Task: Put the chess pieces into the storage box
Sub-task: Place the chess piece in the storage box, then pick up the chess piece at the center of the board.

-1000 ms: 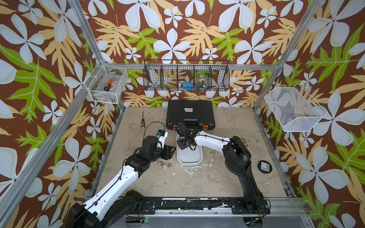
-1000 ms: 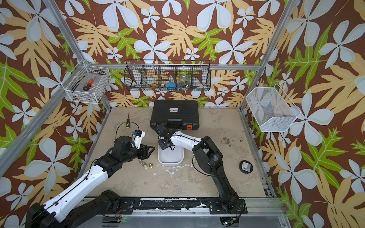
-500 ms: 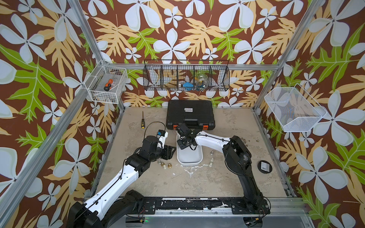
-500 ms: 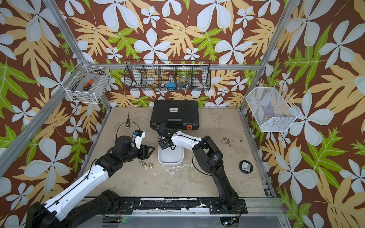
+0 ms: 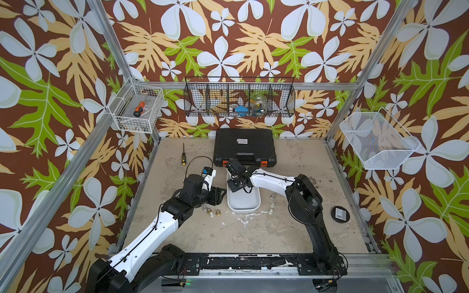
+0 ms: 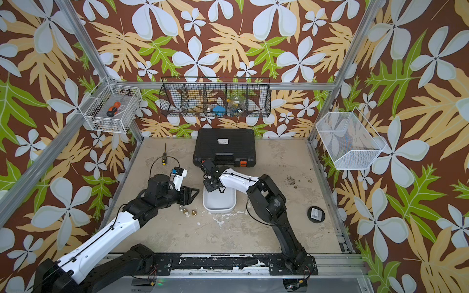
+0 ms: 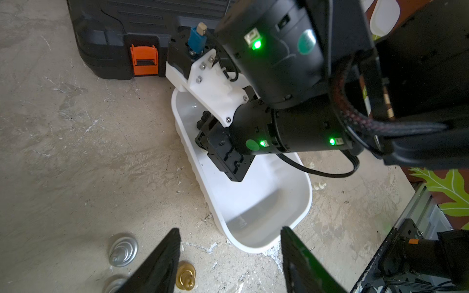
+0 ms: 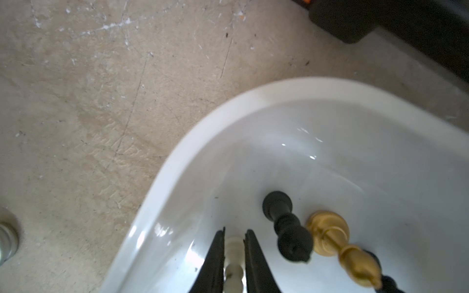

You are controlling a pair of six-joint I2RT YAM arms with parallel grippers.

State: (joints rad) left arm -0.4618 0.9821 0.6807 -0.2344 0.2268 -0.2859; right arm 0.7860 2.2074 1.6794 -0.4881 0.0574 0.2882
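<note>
Nearest the front, four loose chess pieces (image 5: 210,212), silver, gold and white, are seen standing on the table just beside the near left corner of the storage box (image 5: 245,200). A few pale pieces (image 5: 272,205) are set along its right side, and a black disc (image 5: 340,214) is laid well apart to the right. The left gripper (image 7: 229,229) is held above the table just beside the box's left wall, its jaws parted wide with nothing between them. At the box's far end the right gripper (image 8: 234,232) is seen inside the rim, its jaws drawn narrowly about a cream-white piece (image 8: 233,246) just over the box floor. A black piece (image 8: 286,228) and a gold piece (image 8: 337,238) are standing upright in the box, side by side. Beyond, the black case (image 5: 243,144) is shut, with a screwdriver (image 5: 183,157) laid on the table to its left.
</note>
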